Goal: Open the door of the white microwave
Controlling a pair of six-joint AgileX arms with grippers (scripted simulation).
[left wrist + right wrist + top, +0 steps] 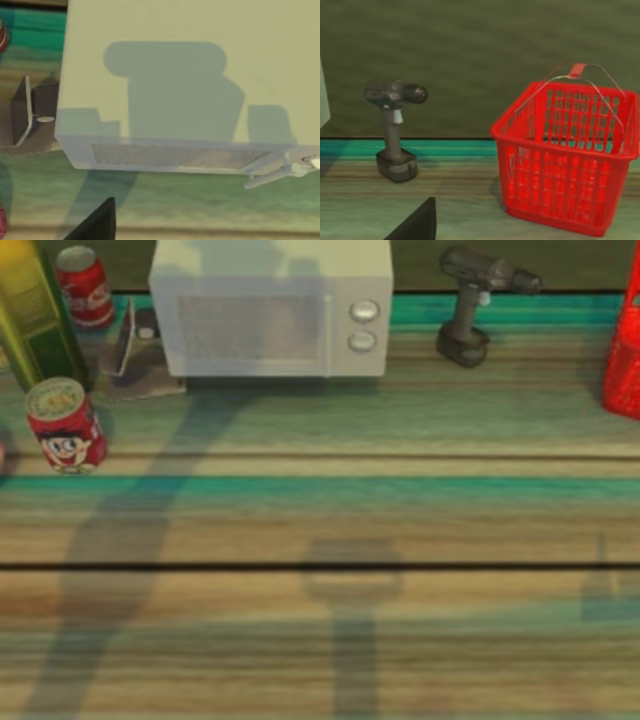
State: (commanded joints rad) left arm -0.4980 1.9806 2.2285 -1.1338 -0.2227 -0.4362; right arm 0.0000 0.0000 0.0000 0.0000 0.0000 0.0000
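Observation:
The white microwave (270, 305) stands at the back of the table, left of centre, with two round knobs (364, 326) on its right front panel. Its door (245, 325), with the grey mesh window, lies flat against the front. From above, the left wrist view shows the microwave's top (190, 75) and the door (175, 156) seen edge-on, with a pale bar (280, 172) sticking out at the door's knob-side end. My left gripper (100, 225) appears only as a dark tip over the table in front of the microwave. My right gripper (422, 222) shows likewise, facing the basket. Neither arm is in the top view.
A red cola can (83, 285), a yellow-green bottle (30, 310), a red can with a cartoon face (65, 425) and a grey device (130, 350) crowd the microwave's left. A dark drill (475, 305) and a red basket (625, 340) stand to its right.

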